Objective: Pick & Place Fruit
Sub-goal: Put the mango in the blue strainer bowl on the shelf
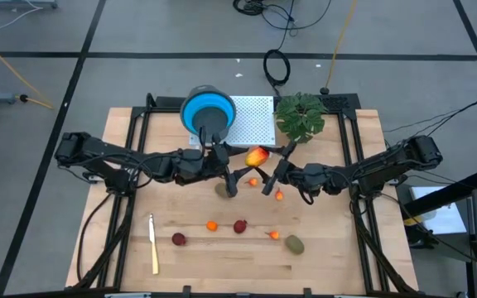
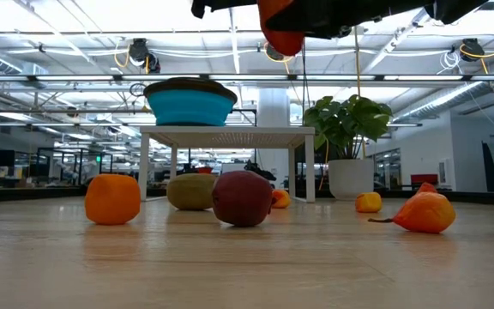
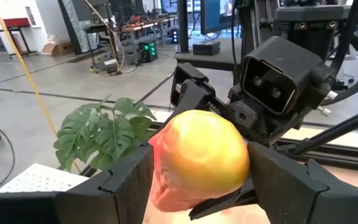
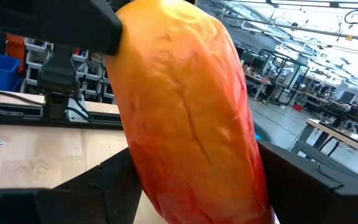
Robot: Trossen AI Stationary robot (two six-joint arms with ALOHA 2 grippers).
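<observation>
We see the oblong fruit [image 1: 257, 156] raised above the worktop [image 1: 338, 248], grasped jointly by left gripper [image 3: 197, 180] and right gripper [image 4: 194, 180].

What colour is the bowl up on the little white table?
Bright blue bowl, clearest in the low view.

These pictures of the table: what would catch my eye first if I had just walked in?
The big red-and-yellow fruit, held up in the air above the middle of the table with the left end effector and the right end effector both closed on it. Behind it a blue bowl sits on a white stand beside a leafy plant, and small fruits lie scattered nearer the front edge.
</observation>
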